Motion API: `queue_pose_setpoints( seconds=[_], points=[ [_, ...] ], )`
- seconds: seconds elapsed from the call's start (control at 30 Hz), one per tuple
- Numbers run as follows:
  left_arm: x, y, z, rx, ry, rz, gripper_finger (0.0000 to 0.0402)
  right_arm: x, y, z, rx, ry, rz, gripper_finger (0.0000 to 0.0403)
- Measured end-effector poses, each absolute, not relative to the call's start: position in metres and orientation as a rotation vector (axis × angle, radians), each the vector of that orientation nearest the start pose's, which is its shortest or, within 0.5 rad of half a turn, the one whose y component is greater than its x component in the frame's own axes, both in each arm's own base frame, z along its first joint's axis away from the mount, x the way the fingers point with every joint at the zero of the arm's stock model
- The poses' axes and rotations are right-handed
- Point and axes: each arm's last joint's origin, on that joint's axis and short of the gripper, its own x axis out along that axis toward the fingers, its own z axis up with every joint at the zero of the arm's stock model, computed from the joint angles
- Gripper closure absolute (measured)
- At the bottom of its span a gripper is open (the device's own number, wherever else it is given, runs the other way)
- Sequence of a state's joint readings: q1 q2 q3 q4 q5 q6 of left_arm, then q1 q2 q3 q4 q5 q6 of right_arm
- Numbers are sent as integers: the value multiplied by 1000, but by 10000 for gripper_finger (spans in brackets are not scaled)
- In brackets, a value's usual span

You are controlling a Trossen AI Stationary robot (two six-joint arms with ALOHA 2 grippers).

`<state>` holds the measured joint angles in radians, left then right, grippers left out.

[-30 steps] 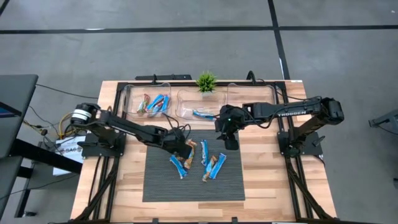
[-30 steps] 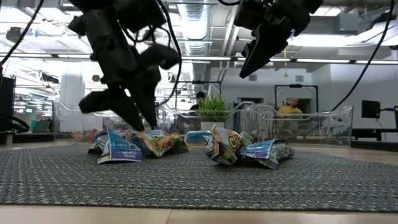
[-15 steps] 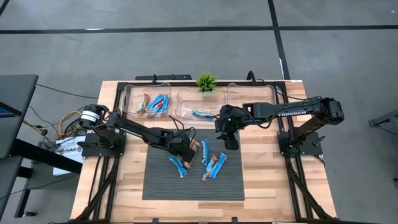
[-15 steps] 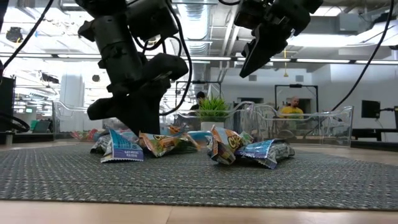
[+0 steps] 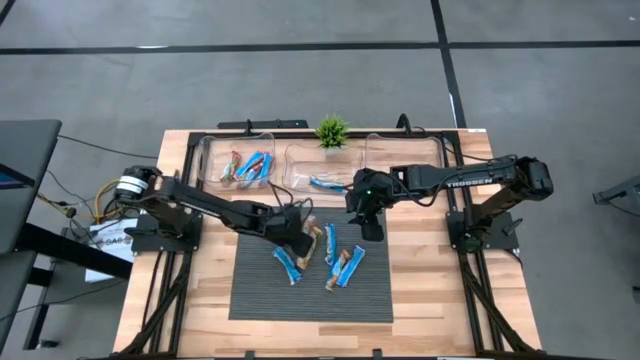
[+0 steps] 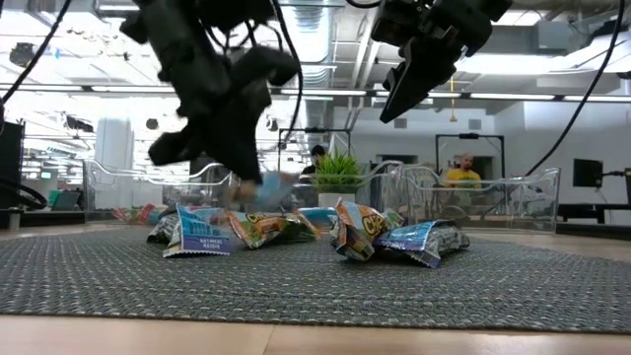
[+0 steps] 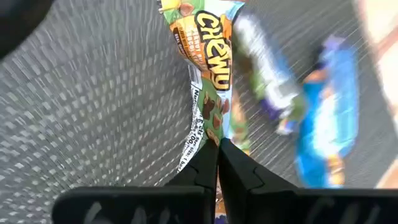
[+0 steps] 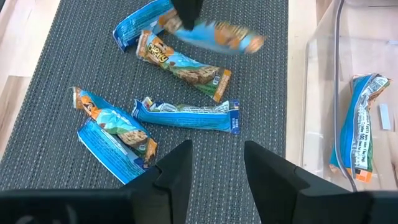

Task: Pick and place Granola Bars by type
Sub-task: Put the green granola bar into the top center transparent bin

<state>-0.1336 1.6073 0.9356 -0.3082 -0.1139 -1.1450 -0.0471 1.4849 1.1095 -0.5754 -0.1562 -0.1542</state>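
Several wrapped granola bars lie flat on the dark ribbed mat (image 5: pixel 260 300): blue ones (image 8: pixel 186 115) and tan multicoloured ones (image 8: pixel 183 65). My left gripper (image 5: pixel 305 238) is over the mat's far left part, shut on a multicoloured bar (image 7: pixel 208 68) marked CHEWY. My right gripper (image 5: pixel 371 230) hangs open above the mat's far right part with nothing between its fingers (image 8: pixel 177 165). More bars lie in the left clear bin (image 5: pixel 245 165), and a blue one (image 5: pixel 325 182) in the middle bin. My left gripper pinches one end of the bar's wrapper (image 7: pixel 210 134) between its two shut fingers. The fingers slant down from the table's left, and the bar runs on past the fingertips in line with them. In the low view the bar (image 6: pixel 266 182) shows blurred, above the bars on the mat.
Three clear bins stand in a row along the table's far edge, the right one (image 5: pixel 400 152) beside my right arm. A small green potted plant (image 5: pixel 331 130) stands behind the middle bin. Bare wood (image 5: pixel 430 290) lies right and left of the mat. People show in the room beyond.
My left gripper has dipped onto the bars at the mat's far left, shut on one multicoloured bar and risen. That bar has come up off the mat with it. The other bars lie as before.
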Motion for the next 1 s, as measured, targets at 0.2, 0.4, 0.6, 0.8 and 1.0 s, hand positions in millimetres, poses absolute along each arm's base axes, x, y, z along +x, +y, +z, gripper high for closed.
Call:
queue_pose_setpoints(
  seconds=[0.2,0.4,0.6,0.8,1.0],
  points=[
    [293,-14,225,-888,613,669,401,303,-10,254,-39,934,170,267],
    [281,36,253,-837,442,751,401,305,-10,255,-32,917,163,267],
    [284,82,256,-901,425,597,400,307,-10,257,-30,893,157,267],
    [280,102,252,-876,449,593,356,307,-11,257,-7,893,139,267],
    [278,103,251,-852,474,595,273,307,-13,257,-6,894,132,267]
  ],
)
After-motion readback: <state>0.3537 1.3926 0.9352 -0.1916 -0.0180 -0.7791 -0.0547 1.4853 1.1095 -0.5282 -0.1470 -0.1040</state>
